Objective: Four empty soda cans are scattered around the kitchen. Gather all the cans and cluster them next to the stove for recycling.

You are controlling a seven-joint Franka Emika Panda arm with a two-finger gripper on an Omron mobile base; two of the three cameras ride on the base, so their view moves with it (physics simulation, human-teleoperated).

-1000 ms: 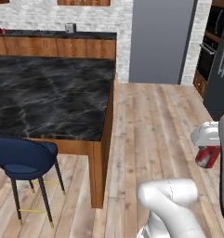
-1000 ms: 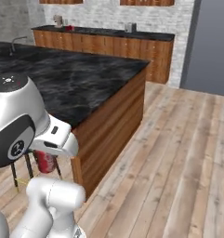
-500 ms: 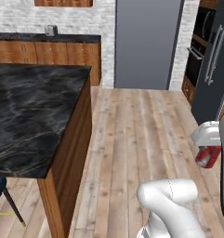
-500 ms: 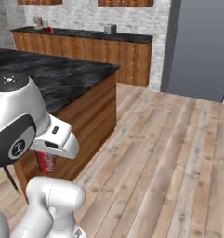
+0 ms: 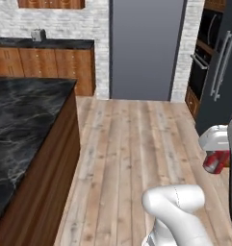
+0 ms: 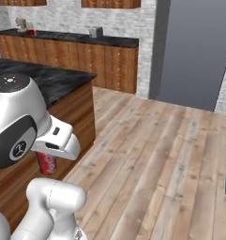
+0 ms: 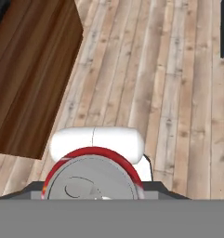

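Hand view puts the soda can right at the bottom of the picture, and we see little more than its silvery top and red rim; the lower part is cut off. The jaws are closed on that can, though the fingertips themselves are hard to make out beside it. From the left base view the can sits at the right edge, half hidden behind the white hand, above the wood plank floor. From the right base view we see its red body under the wrist, in front of the island's wooden side. The arm is folded close over its base, hand low and pointing down. On the far surface another small red item is too small to identify.
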